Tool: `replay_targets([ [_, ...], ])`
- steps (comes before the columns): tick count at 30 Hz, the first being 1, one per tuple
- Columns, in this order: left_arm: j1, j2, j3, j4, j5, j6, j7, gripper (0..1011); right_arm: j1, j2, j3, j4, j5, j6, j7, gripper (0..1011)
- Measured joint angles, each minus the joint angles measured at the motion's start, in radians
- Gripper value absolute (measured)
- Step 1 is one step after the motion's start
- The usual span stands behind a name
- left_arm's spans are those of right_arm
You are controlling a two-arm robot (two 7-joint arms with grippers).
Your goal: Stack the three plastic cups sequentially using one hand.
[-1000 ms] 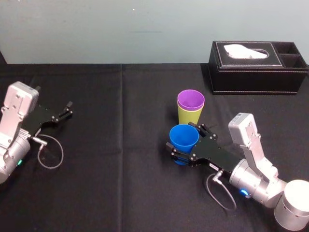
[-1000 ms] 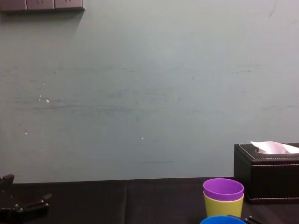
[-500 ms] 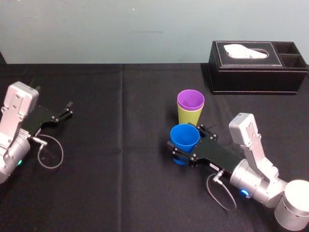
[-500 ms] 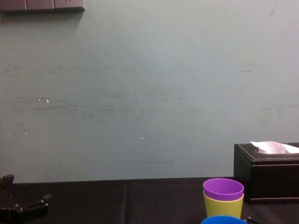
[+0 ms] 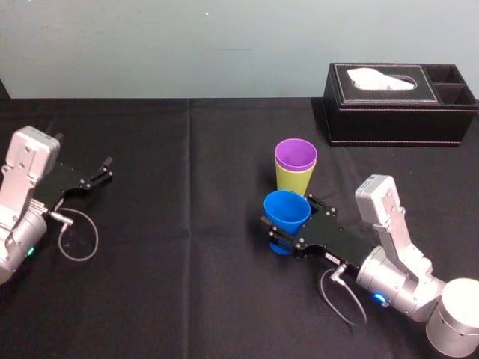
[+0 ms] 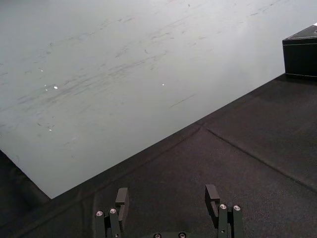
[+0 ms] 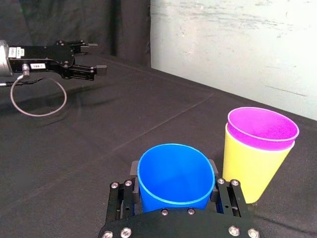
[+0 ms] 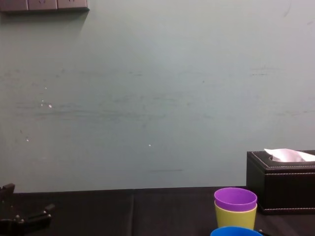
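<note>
The purple cup is nested in the yellow-green cup, and the pair stands upright at mid-table. Just in front of them is the blue cup, also upright. My right gripper reaches in from the lower right and is shut on it, one finger pressing each side. In the right wrist view the blue cup sits between the fingers, with the purple cup and yellow-green cup close beside it. My left gripper hovers far left above the table, open with nothing in it.
A black tissue box stands at the back right by the wall. The table is covered in black cloth. A cable loop lies beside the left arm.
The right gripper's fingers have closed in onto the blue cup's sides, and the cup has shifted very slightly. The left arm and the stacked pair have not moved.
</note>
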Motion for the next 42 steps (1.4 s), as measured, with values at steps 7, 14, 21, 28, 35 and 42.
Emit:
replay_targets([
  [7,0.0,0.0,0.0,0.0,0.0,0.0,0.0,1011,0.006,0.02,0.011,-0.035,0.022,0.002,0.03,746],
  [14,0.0,0.0,0.0,0.0,0.0,0.0,0.0,1011,0.013,0.044,0.032,-0.107,0.066,0.035,0.042,744],
  [21,0.0,0.0,0.0,0.0,0.0,0.0,0.0,1011,0.058,0.05,0.049,-0.126,0.109,0.058,0.048,744],
  [28,0.0,0.0,0.0,0.0,0.0,0.0,0.0,1011,0.136,0.04,0.048,-0.084,0.12,0.069,0.045,744],
  [35,0.0,0.0,0.0,0.0,0.0,0.0,0.0,1011,0.218,0.009,0.04,0.012,0.137,0.058,0.048,744],
  [42,0.0,0.0,0.0,0.0,0.0,0.0,0.0,1011,0.265,-0.013,0.025,0.087,0.129,0.046,0.047,744],
])
